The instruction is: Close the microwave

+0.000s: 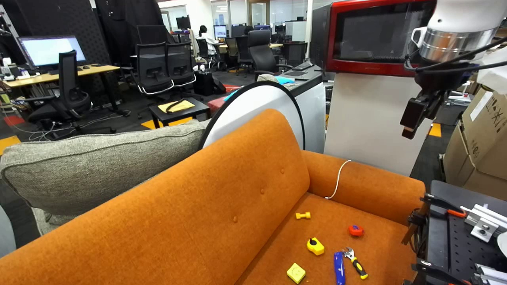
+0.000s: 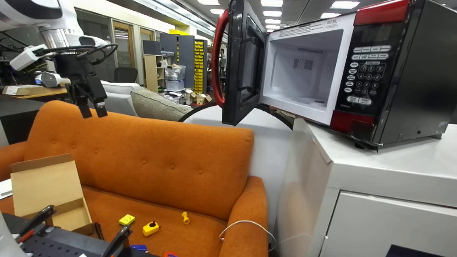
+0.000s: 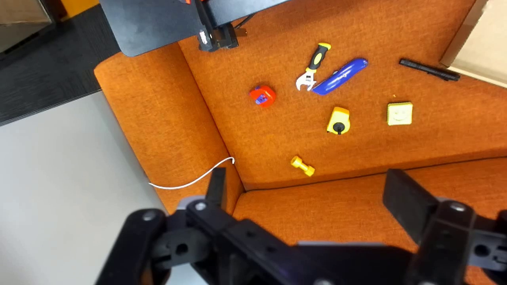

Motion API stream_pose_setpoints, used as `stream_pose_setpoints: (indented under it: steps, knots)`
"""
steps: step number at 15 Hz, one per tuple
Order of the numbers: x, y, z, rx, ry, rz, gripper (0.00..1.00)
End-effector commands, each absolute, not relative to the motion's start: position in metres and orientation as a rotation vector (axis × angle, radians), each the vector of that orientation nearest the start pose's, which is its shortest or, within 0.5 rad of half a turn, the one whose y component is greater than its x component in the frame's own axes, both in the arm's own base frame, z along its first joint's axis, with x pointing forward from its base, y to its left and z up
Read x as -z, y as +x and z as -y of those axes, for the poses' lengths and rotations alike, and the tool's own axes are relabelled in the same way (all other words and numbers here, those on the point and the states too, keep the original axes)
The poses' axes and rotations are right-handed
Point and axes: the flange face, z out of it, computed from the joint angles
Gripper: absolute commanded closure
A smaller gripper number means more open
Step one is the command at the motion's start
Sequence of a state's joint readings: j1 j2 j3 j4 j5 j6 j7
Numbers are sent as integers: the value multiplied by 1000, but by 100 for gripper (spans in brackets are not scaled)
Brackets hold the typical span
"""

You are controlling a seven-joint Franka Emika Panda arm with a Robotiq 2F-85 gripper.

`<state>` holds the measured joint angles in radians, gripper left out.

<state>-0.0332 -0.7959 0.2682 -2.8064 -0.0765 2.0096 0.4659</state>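
On top of a plain white cabinet (image 2: 385, 217), just beside the armrest (image 1: 368, 186) of an orange fabric sofa (image 2: 157, 153), stands the boxy glossy red-and-black microwave (image 2: 342, 71). Its door (image 2: 246, 64), with a dark glass window (image 1: 380, 33) framed in red and a curved red handle (image 2: 216, 62), is swung out, exposing the white interior (image 2: 285, 78). From a white robot arm (image 1: 467, 16) with a silver band hangs the black two-fingered gripper (image 2: 93, 111), pointing down above the sofa and well apart from the door; the wrist view shows its fingers (image 3: 412, 206) spread wide. Across the seat (image 3: 285, 130) lie a rounded red piece (image 3: 263, 95) with purple marks, an adjustable wrench (image 3: 317, 59) with a black-and-yellow handle, a glossy blue oblong (image 3: 340, 77) just beside it, a yellow tape-measure-shaped piece (image 3: 338, 116) with a black disc, a pale yellow square block (image 3: 400, 113), a yellow dumbbell-shaped piece (image 3: 302, 166) near the backrest (image 1: 237, 170), and a slim black stick (image 3: 429, 69) near an open brown cardboard box (image 2: 48, 185). A thin white cord (image 3: 170, 188) crosses the armrest, one end reaching the seat. Behind the backrest, in both exterior views, stands a white panel (image 1: 253, 103) with a curved black rim. At the sofa's front edge juts a black tabletop (image 3: 154, 23) bearing black clamps (image 2: 117, 241).
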Motion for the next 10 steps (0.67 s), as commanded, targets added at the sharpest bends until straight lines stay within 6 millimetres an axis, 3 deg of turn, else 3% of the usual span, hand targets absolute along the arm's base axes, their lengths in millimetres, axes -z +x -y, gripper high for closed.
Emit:
stream_pose_setpoints:
  steps: [1,10]
  knots:
    - [-412,299,-58,98,-3361,-470,0]
    - [-428,303,-45,228,-3378,-618,0]
